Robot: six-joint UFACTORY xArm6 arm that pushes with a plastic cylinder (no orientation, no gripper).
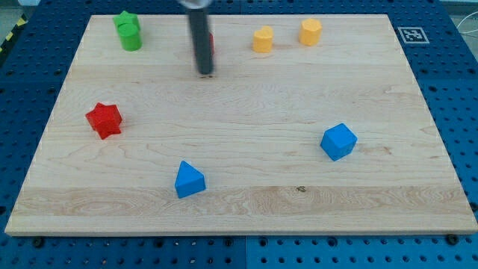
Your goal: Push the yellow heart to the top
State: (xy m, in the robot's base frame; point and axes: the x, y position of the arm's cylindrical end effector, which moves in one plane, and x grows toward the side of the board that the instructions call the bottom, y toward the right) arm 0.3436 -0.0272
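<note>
The yellow heart (262, 39) sat near the desk's (246, 202) top edge, just left of a yellow hexagon block (311, 32). My tip (205, 72) was moving, left of the heart, apart from it, beside a mostly hidden red block (211, 42); the rod carried no fingers.

We see a pale wooden board (246, 104) with visible grain and a smooth matt finish. On it, the yellow heart (262, 39), green block (128, 31), red star (104, 119) and blue cube (338, 141) look like smooth plastic. Our rod, down to my tip (205, 72), looks dark and faintly glossy.
</note>
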